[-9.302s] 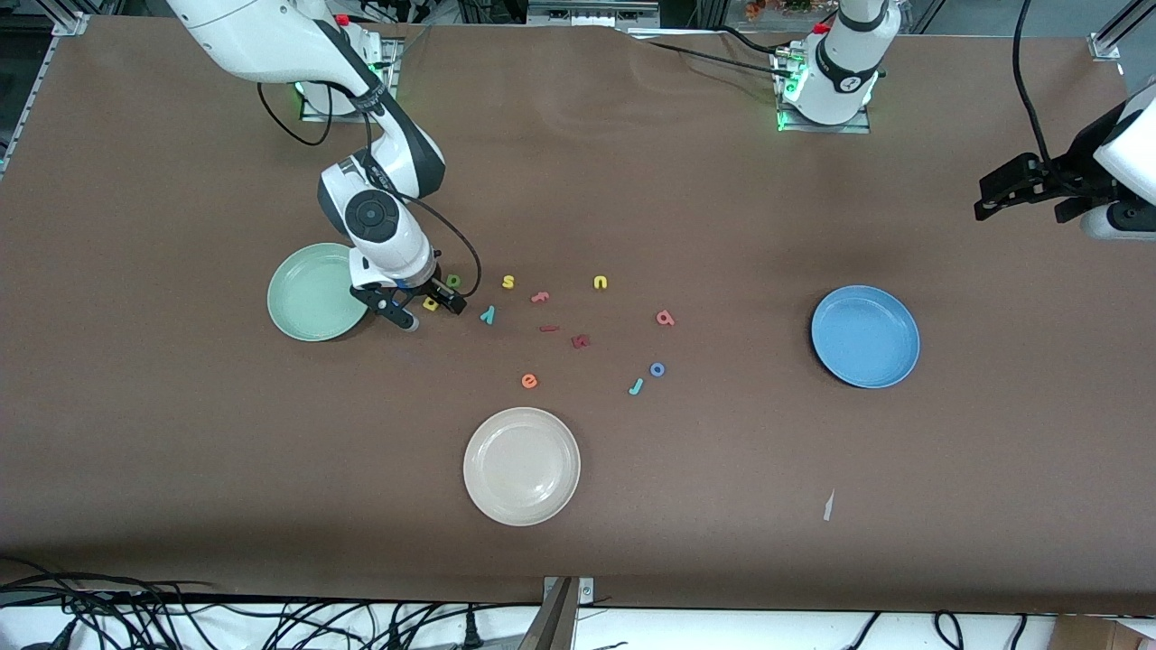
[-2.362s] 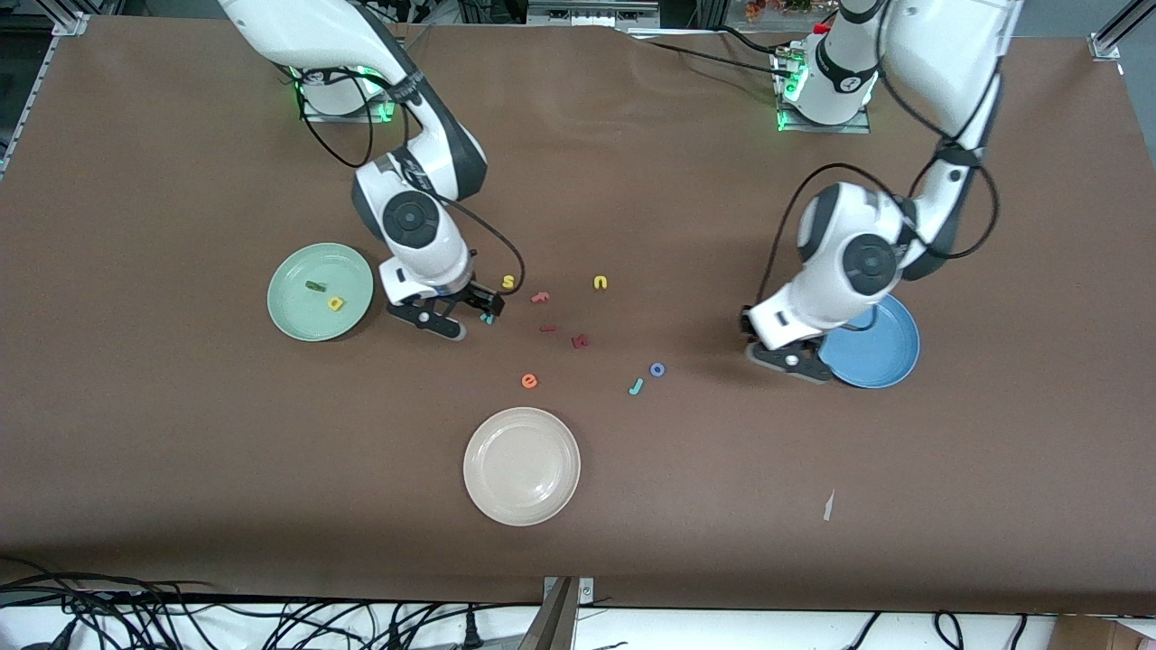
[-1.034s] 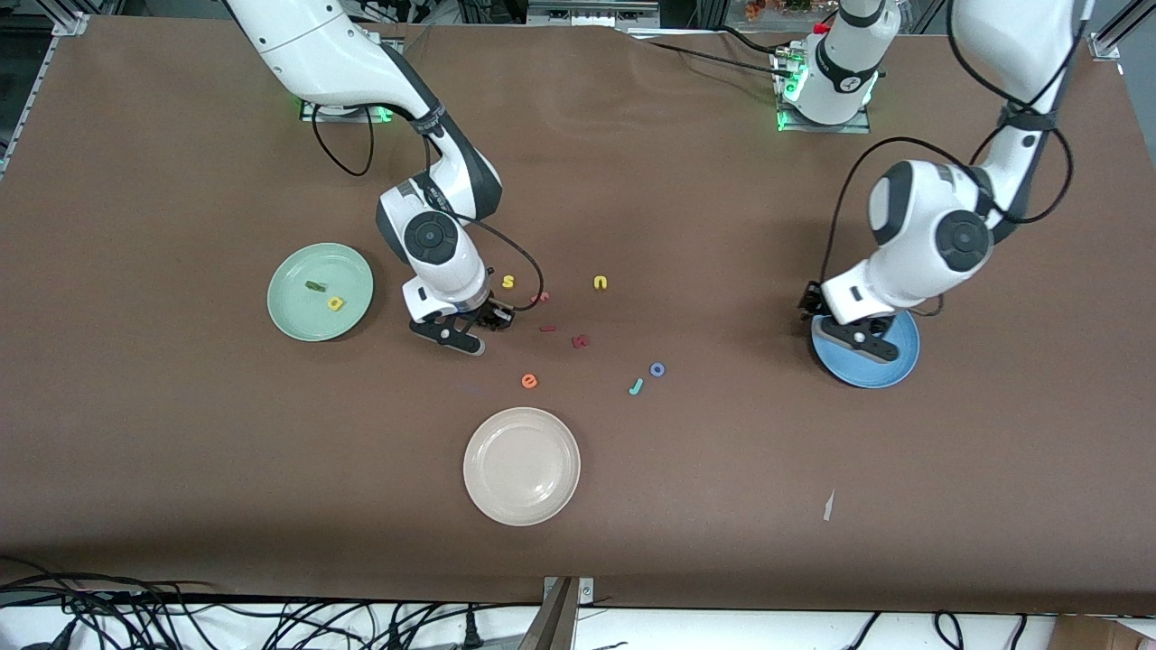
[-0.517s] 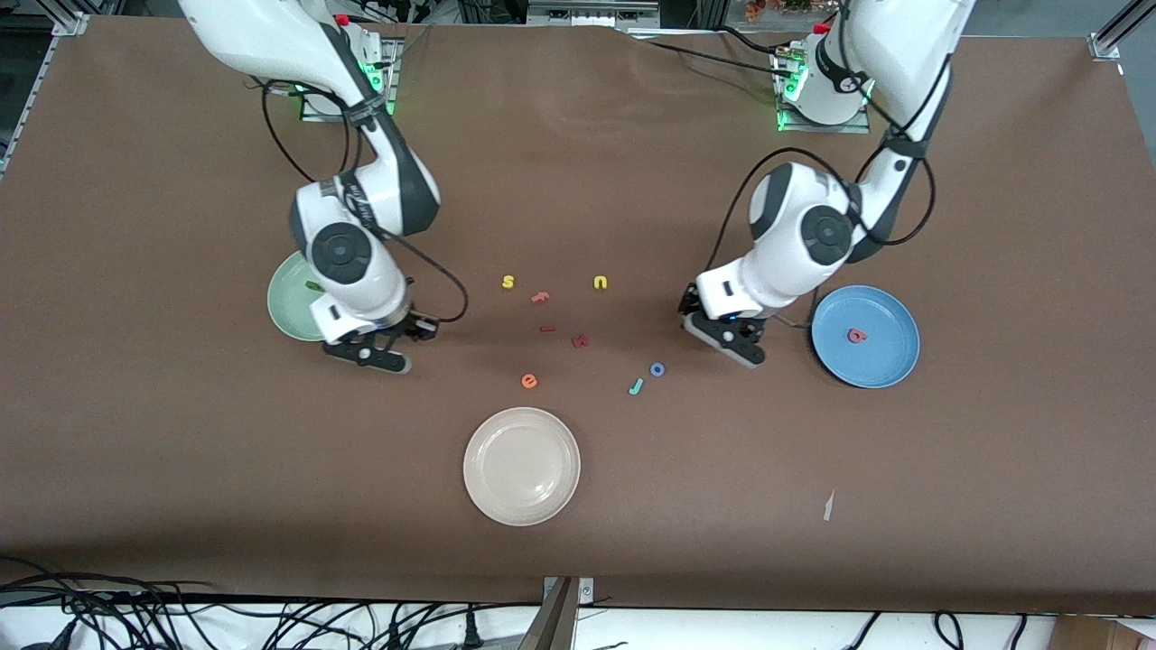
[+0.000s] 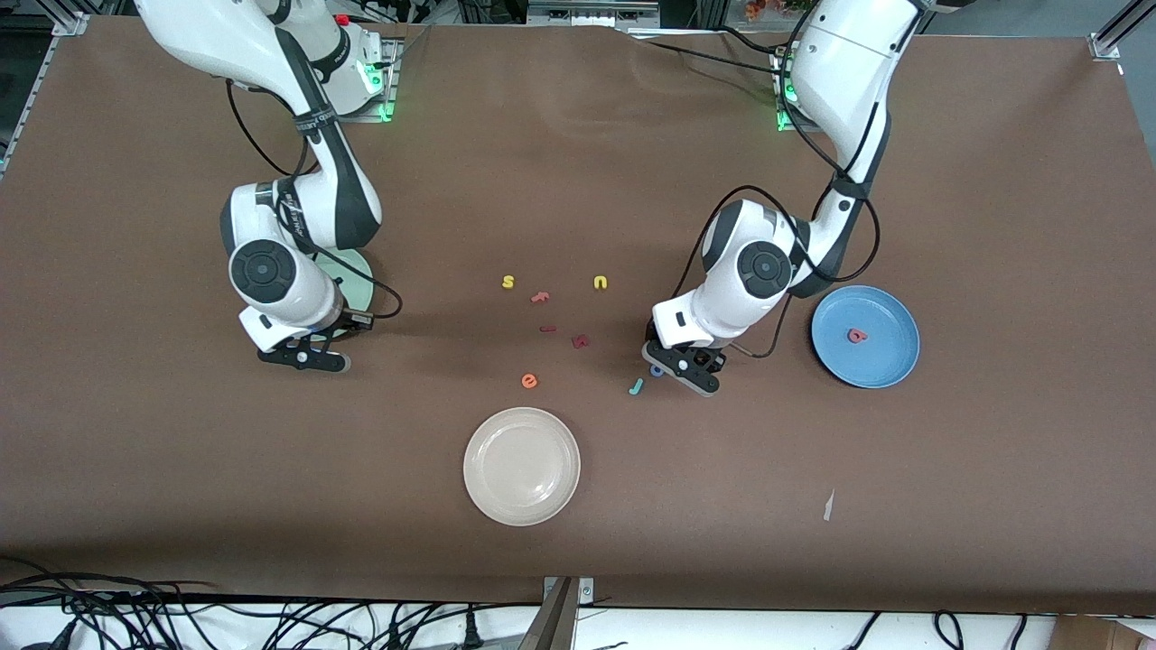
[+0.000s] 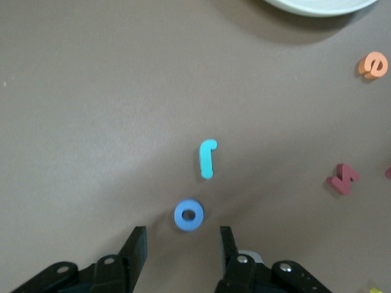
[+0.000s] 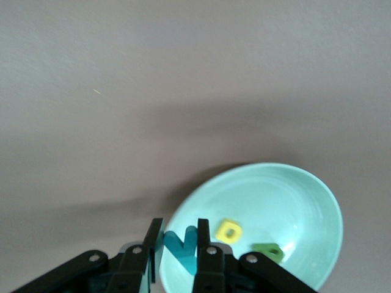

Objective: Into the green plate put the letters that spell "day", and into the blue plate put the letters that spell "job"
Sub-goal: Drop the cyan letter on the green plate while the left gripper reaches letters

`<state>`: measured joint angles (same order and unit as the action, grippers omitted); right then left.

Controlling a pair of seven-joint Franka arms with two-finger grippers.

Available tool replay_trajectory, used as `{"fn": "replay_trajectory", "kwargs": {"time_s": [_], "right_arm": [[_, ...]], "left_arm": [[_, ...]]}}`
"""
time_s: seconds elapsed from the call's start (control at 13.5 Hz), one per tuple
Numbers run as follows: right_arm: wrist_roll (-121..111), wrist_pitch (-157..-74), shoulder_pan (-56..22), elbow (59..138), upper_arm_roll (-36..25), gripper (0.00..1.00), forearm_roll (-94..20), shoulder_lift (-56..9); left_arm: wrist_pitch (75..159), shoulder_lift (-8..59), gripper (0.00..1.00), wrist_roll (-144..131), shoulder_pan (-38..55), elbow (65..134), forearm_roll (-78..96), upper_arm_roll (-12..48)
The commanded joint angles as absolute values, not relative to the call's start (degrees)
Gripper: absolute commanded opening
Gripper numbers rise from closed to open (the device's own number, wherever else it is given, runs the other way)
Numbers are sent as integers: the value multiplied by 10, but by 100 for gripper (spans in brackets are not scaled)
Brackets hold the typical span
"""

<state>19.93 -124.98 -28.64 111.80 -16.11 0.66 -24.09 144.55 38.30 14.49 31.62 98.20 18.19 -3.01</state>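
Both grippers hang low over the brown table (image 5: 578,560). That matte brown sheet fills nearly the whole front view, with aluminium framing at its corners and a tangle of black cables along the white edge nearest the front camera. The two arm bases stand at the opposite edge, each lit green.

Of the three plates, the cream-white plate (image 5: 522,466) lies nearest the front camera. The blue plate (image 5: 880,361) sits toward the left arm's end with the pink-red "b" (image 5: 856,336) in it. The green plate (image 7: 293,195) lies toward the right arm's end, mostly hidden under the right arm in the front view; it holds the yellow "a" (image 7: 229,231) and the dark green "d" (image 7: 267,250).

The right gripper (image 7: 176,244) is clamped on the light-blue "y" (image 7: 181,245) over that plate's rim. The left gripper (image 6: 182,244) has its fingers parted, just above the blue "o" (image 6: 188,215), with the teal "j" (image 6: 208,159) close beside.

Loose letters lie mid-table: the orange "e" (image 5: 529,381), dark red "k" (image 5: 581,341), yellow "s" (image 5: 508,282) and yellow "u" (image 5: 601,283).
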Motion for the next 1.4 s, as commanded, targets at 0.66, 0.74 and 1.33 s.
{"fn": "replay_trajectory", "kwargs": {"time_s": [0.66,0.74,1.33], "right_arm": [[147,-1391,-290,1303,-197,70,-15,-178],[147,-1390,-290,1302,-197,100,-15,-176],[136,-1077,-290,1066,-196,100,-15,-150]], "left_arm": [[1437,425,58,147,359,956,193,-60],[1437,428,58,147,359,956,194,-60],[1442,437,58,145,359,950,197,-60]]}}
